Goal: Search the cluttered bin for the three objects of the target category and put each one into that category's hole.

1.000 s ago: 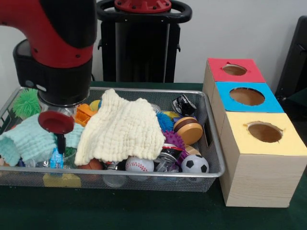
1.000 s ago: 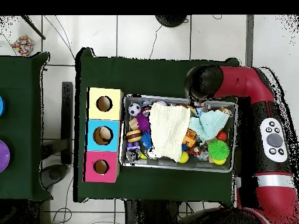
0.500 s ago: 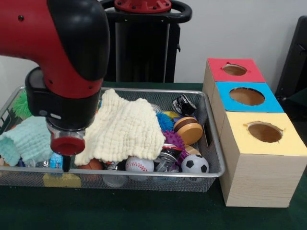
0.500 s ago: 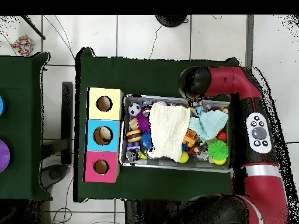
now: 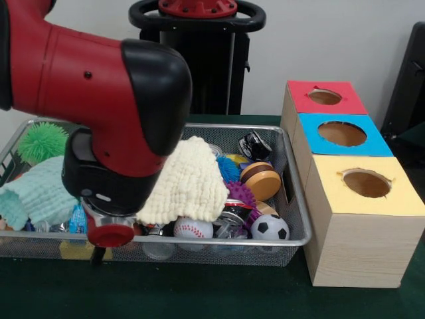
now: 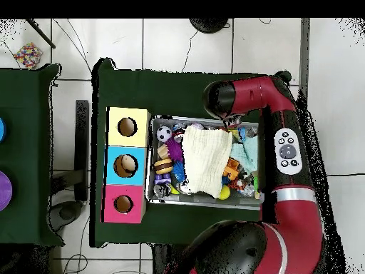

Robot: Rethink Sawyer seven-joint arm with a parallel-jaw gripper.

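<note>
A wire bin (image 5: 293, 174) holds a jumble of toys. A cream cloth (image 5: 190, 181) lies over its middle, and a mint cloth (image 5: 38, 193) lies at the left. A baseball (image 5: 192, 228) and a soccer ball (image 5: 269, 228) rest against the near wall, with a purple spiky ball (image 5: 242, 195) behind them. My gripper (image 5: 101, 250) hangs at the bin's near left rim, below the bulky red arm (image 5: 99, 86). Nothing is seen held in it. From overhead, the arm (image 6: 246, 96) hides the gripper and the bin's right end.
Three wooden boxes stand beside the bin, with a red top (image 5: 324, 97), a blue top (image 5: 342, 133) and a yellow top (image 5: 366, 183), each with a round hole. A green spiky ball (image 5: 41, 141) sits in the bin's far left corner.
The arm has swung down and towards the bin's near rim, shifting slightly right in the front view. Overhead, it now covers more of the bin's right end. No toy has moved.
</note>
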